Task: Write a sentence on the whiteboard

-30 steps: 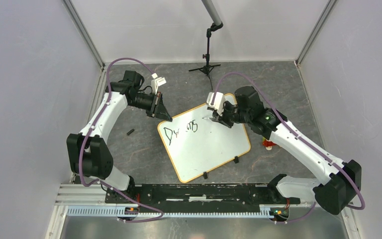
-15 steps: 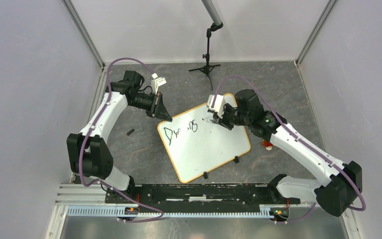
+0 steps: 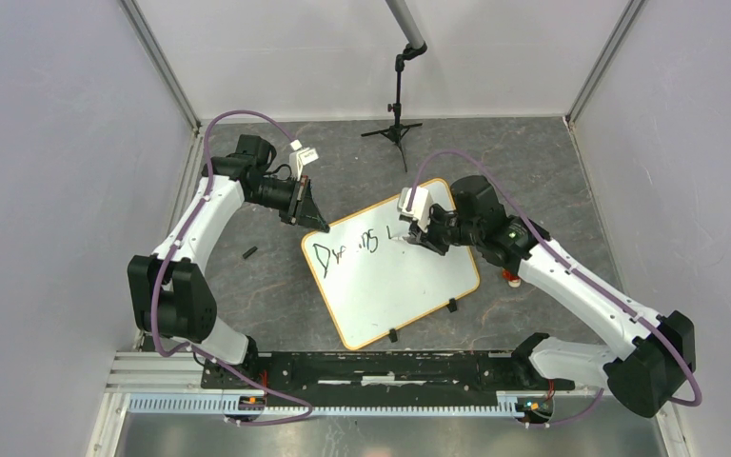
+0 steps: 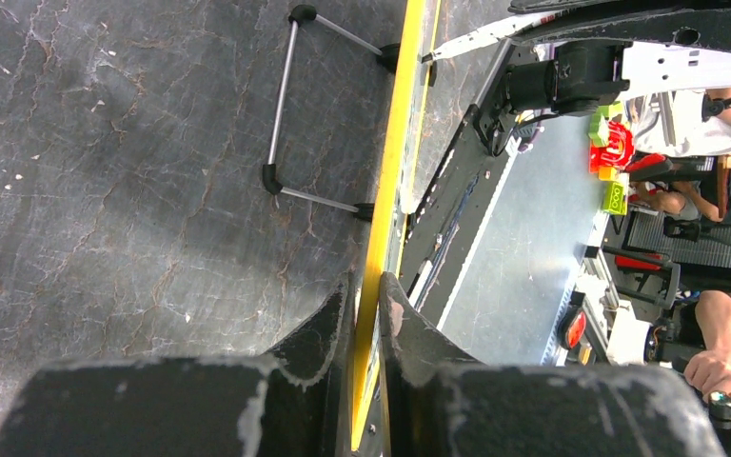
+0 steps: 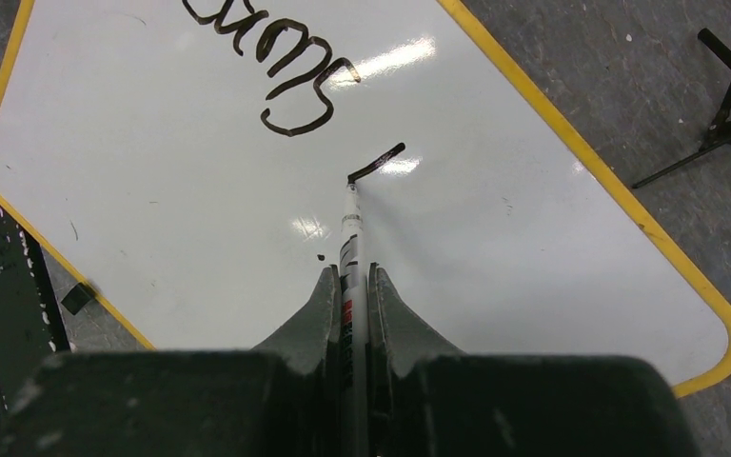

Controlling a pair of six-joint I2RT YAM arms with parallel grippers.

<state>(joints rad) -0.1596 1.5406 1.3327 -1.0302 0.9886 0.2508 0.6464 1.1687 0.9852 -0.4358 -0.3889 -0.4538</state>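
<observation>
The whiteboard (image 3: 409,286) lies tilted on the table, and its yellow rim (image 4: 387,181) runs edge-on through the left wrist view. My left gripper (image 3: 315,223) (image 4: 368,286) is shut on the rim at the board's far left corner. The sentence (image 3: 346,248) (image 5: 286,57) reads "Dreams" in black. My right gripper (image 3: 416,235) (image 5: 349,278) is shut on a white marker (image 5: 350,224). The marker's tip touches the board at the end of a short fresh stroke (image 5: 378,162), just right of the word.
A small black cap (image 3: 248,252) lies on the table left of the board. A black tripod stand (image 3: 398,119) is at the back. A red-orange toy (image 3: 511,277) sits by the board's right edge. Two black clips (image 3: 452,306) grip the near rim.
My right gripper has slid toward the near side with the marker, drawing a short new stroke right of "Dreams". The left arm and the board have not moved.
</observation>
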